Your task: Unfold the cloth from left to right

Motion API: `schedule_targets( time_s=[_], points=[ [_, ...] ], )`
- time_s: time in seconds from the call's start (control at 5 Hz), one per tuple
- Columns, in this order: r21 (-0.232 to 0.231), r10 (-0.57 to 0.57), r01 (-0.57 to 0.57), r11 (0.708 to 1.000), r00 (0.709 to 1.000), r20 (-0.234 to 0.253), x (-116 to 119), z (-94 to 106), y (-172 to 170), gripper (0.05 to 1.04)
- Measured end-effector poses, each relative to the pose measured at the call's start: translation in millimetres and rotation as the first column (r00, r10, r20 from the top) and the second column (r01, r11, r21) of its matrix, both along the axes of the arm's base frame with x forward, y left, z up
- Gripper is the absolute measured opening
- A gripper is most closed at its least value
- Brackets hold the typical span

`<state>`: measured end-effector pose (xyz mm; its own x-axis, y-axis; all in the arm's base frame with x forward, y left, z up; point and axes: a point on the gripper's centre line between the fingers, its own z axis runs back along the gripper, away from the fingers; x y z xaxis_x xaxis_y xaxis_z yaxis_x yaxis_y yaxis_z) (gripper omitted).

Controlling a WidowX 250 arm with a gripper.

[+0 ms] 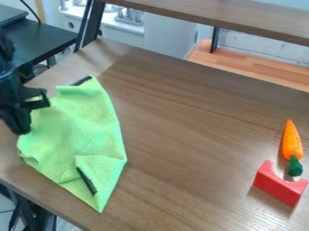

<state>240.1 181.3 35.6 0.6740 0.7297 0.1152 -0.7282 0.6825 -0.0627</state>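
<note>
Unfolding the green cloth [75, 131], bunched at the view's left on the wooden surface [187, 135], calls for gripping one loose upper layer and drawing it low rightward. Its dark strip [86, 181] bears no readable writing. The gripper [31, 115] is at the cloth's left edge; whether spread or closed cannot be determined. Travel should stop short of the red block [278, 186] and carrot [292, 142].

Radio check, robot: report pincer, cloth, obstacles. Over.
Pincer at green cloth, view's left side. Cloth creased, partly folded over. Carrot and red block at right, clear of cloth.
</note>
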Motion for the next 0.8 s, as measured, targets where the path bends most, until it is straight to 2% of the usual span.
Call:
schedule_targets(
  time_s=[0.4, 0.8],
  points=[
    [-0.046, 0.087, -0.088, 0.995, 0.996, -0.023, 26, 24.1, -21, 0.051],
    [-0.059, 0.125, -0.130, 0.990, 0.989, -0.080, 76, 33.2, -78, 0.051]
  ],
)
